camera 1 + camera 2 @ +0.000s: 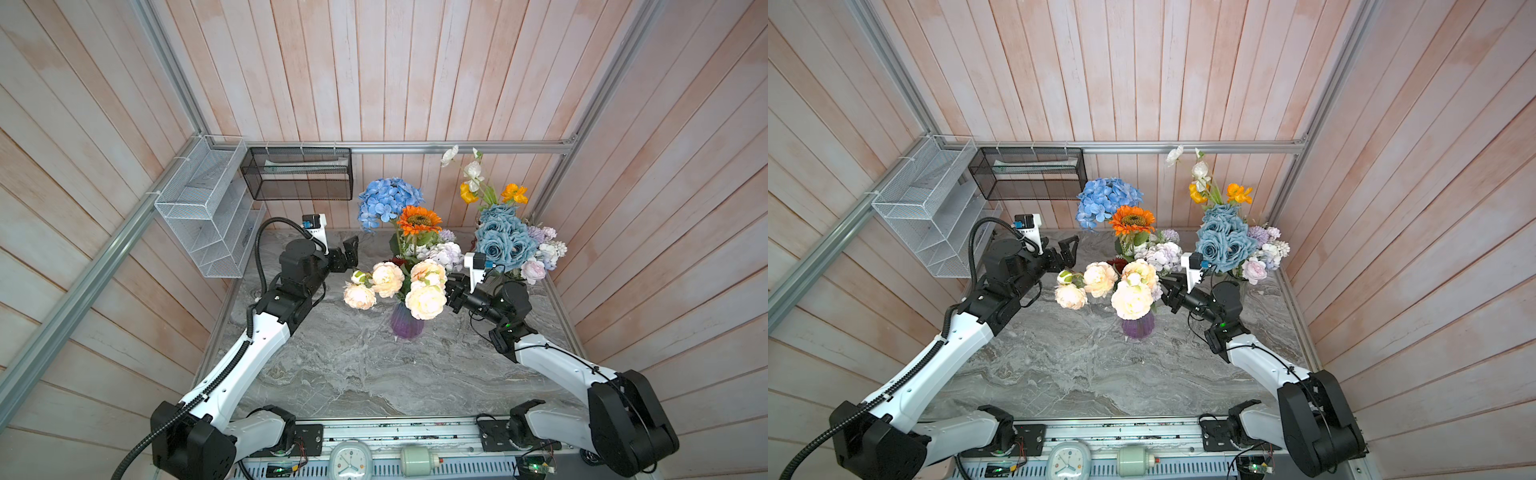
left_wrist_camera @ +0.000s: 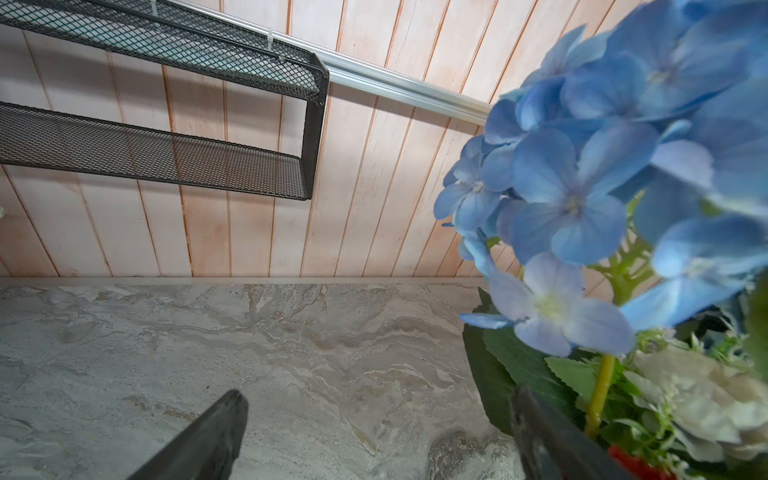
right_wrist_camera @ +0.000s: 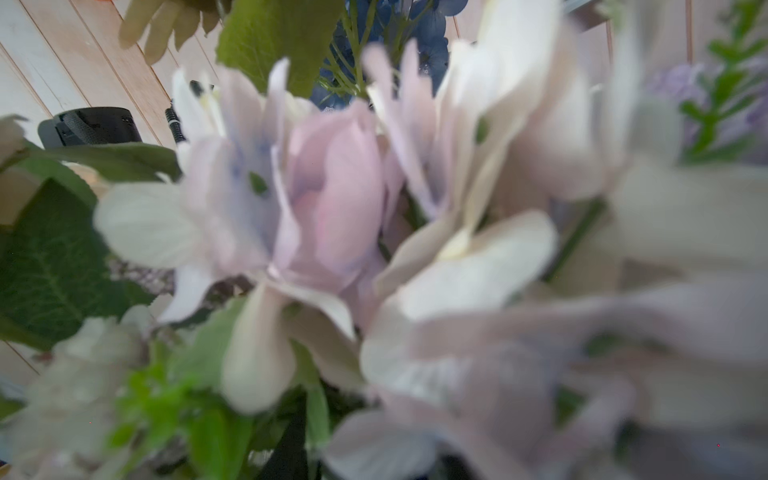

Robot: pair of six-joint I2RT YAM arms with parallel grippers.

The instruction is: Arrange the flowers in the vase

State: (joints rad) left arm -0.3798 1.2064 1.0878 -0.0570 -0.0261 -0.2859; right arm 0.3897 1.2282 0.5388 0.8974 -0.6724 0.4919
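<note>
Your left gripper (image 1: 350, 254) stands wide and empty just beside the hydrangea (image 1: 388, 201). Your right gripper (image 1: 452, 293) sits beside the lilac-white cluster behind the peach roses (image 1: 426, 301), its jaws hidden among petals, so you cannot tell its grip. Those roses stand in the purple vase (image 1: 406, 326).

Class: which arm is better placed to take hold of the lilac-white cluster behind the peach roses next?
Right, probably. The right gripper sits close by the lilac-white cluster, whose petals fill its wrist view. The left gripper stands open farther off, beside the blue hydrangea.
</note>
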